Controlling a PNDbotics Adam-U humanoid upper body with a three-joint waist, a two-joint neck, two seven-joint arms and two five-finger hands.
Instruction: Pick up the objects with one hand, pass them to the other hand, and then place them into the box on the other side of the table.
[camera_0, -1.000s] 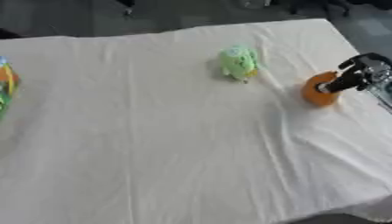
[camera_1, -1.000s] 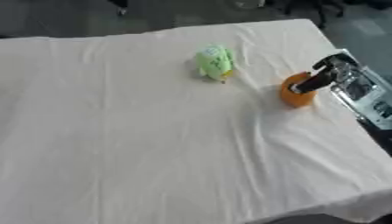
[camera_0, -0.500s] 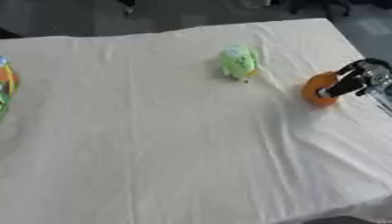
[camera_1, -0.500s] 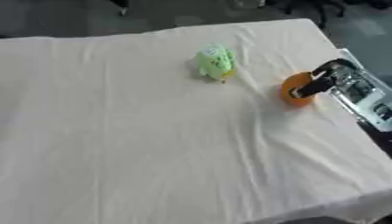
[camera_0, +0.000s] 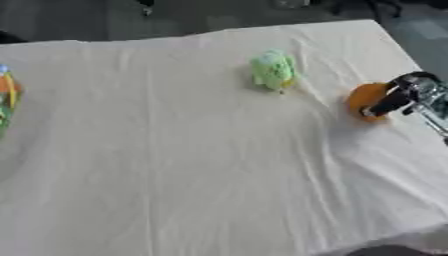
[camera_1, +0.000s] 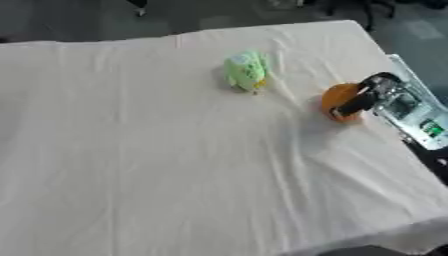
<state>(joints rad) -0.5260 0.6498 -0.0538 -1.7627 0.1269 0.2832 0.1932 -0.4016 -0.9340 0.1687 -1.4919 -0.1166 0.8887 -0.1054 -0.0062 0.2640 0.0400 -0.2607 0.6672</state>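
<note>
Three items on a desk (camera_0: 175, 165) draped in creased white cloth. Green plush toy (camera_0: 273, 70), soft and rounded, far centre. Orange ball (camera_1: 339, 100), smooth, near the right edge, touched by the right robot hand (camera_1: 367, 95): black fingers lie across it; whether they curl around it cannot be told. Colourful box (camera_0: 5, 97) edge at far left.

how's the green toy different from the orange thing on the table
The green toy looks soft and lumpy, pale green; the orange thing is smooth, round and bright orange. The green toy lies untouched mid-table; the right robot hand is on the orange thing near the right edge. Both rest on the white cloth.
</note>
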